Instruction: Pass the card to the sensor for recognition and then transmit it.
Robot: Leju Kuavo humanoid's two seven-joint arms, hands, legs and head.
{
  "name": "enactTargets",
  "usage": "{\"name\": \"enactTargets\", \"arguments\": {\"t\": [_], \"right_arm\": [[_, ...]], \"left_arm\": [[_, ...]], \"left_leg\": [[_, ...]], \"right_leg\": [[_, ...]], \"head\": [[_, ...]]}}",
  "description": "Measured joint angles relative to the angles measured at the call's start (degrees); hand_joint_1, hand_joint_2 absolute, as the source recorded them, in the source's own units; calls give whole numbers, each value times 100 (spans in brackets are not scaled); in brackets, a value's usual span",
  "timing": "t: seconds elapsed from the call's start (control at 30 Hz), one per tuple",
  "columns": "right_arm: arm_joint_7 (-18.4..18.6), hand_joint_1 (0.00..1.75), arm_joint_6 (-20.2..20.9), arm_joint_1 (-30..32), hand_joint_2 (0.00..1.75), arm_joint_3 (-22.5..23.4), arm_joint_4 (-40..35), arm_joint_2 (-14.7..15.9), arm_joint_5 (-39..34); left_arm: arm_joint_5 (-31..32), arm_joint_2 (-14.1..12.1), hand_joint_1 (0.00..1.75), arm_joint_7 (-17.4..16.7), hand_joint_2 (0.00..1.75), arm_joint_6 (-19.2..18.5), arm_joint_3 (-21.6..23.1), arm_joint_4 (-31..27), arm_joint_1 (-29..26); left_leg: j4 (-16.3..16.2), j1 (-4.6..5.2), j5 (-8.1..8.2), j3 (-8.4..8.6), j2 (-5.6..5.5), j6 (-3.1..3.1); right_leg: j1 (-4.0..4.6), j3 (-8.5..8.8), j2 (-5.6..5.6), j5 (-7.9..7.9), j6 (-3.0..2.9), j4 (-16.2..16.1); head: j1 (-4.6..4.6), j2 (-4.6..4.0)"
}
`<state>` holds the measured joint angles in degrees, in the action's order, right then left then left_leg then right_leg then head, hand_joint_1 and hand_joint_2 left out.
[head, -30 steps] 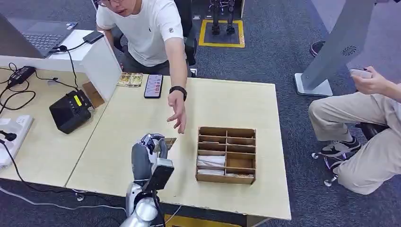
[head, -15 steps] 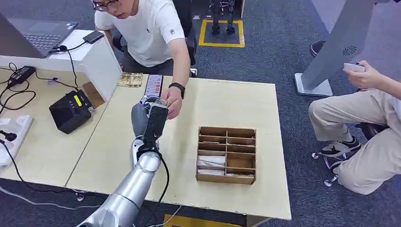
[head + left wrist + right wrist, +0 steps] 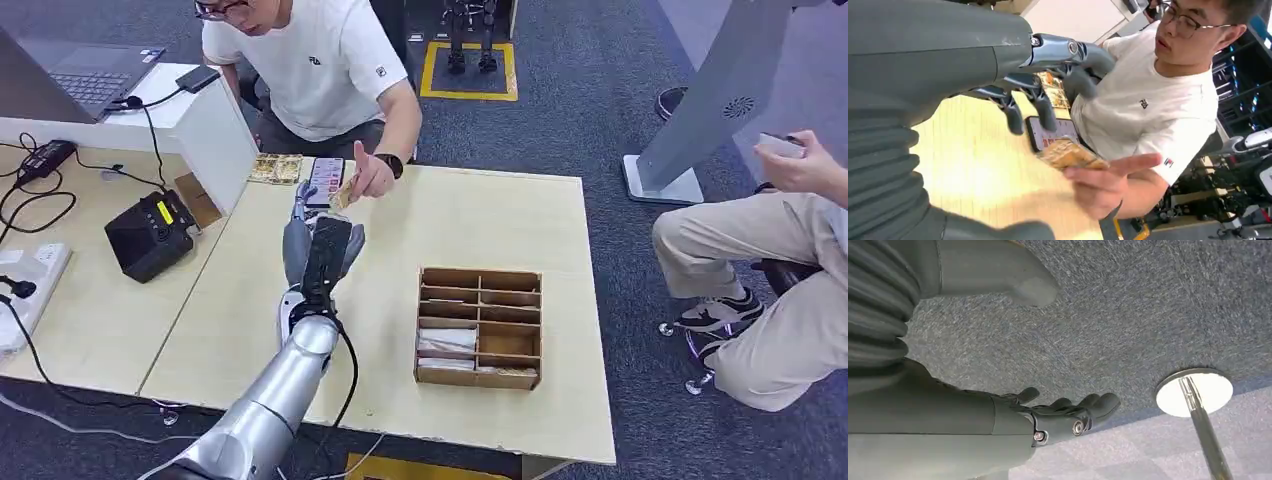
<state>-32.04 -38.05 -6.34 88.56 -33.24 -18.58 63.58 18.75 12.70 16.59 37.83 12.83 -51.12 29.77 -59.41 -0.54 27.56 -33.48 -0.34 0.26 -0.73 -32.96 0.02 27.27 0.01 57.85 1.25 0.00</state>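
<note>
The left robot hand [image 3: 322,240] is raised over the table [image 3: 440,225] with its fingers [image 3: 1043,107] spread and nothing between them; it is released. Just beyond those fingers, the card [image 3: 1068,154] is pinched in the person's hand [image 3: 368,180], apart from the robot hand and not touching it, near the table's far edge. The handover is judged to be done, the card being in the person's grip and not in the robot's. The step in hand is therefore judged to be a clean withdrawal. It is best done by keeping the fingers apart, so that neither the card nor the person's fingers are caught, and by drawing the arm back along its own line over bare table. The phone [image 3: 324,181], which lies flat on the table just beyond the robot hand, should not be swept. The wooden compartment box [image 3: 479,327], standing nearer the robot and to the right of the arm, should be given room as the elbow comes back. The black sensor unit [image 3: 148,236] sits well apart on the adjoining table to the left, with its cable beside it, and a wide leftward swing is better avoided. The right robot hand [image 3: 1063,415] hangs over the carpeted floor [image 3: 1148,305], its fingers loosely extended and holding nothing, and need not be moved for this step.
</note>
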Motion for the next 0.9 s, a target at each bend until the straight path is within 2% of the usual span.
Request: {"name": "enactTargets", "arguments": {"t": [0.1,0.13,0.23,0.43,0.6,0.67,0.8,0.9], "right_arm": [[-31,0,0,0,175,0,4,0,-63],[-15,0,0,0,175,0,4,0,-81],[52,0,0,0,175,0,4,0,-125],[205,0,0,1,175,0,-35,0,-190],[212,0,0,1,175,0,-42,0,-203],[168,0,0,1,175,0,-44,0,-291],[315,0,0,9,175,0,-118,0,-356],[411,0,0,15,175,2,-192,0,-459]], "left_arm": [[-243,-39,0,120,175,-68,0,-59,-70],[-299,-52,0,116,0,-96,0,-123,-110],[-529,-111,0,133,0,-173,0,-409,-243],[-870,-245,0,304,0,-166,0,-1330,-721],[-909,-299,0,351,0,-166,0,-1663,-884],[-986,-310,0,558,0,-95,2,-1848,-981],[-1007,-308,0,1023,0,182,4,-2503,-1401],[-1014,-171,0,1437,0,212,4,-3087,-1804]], "left_leg": [[0,0,0,0,0,0],[0,0,0,0,0,0],[0,0,0,-1,0,0],[0,0,1,-1,3,0],[0,0,0,-1,3,0],[0,0,0,0,4,0],[0,1,1,1,9,0],[0,1,6,-1,8,2]], "right_leg": [[0,0,0,0,0,0],[0,0,0,0,0,0],[0,0,0,0,0,0],[0,-3,4,1,1,-1],[0,-3,3,1,1,0],[0,-2,4,0,0,0],[0,-4,9,0,0,-1],[-1,-6,8,4,3,-2]], "head": [[4,0],[0,0],[0,0],[0,0],[2,0],[2,0],[0,0],[2,0]]}}
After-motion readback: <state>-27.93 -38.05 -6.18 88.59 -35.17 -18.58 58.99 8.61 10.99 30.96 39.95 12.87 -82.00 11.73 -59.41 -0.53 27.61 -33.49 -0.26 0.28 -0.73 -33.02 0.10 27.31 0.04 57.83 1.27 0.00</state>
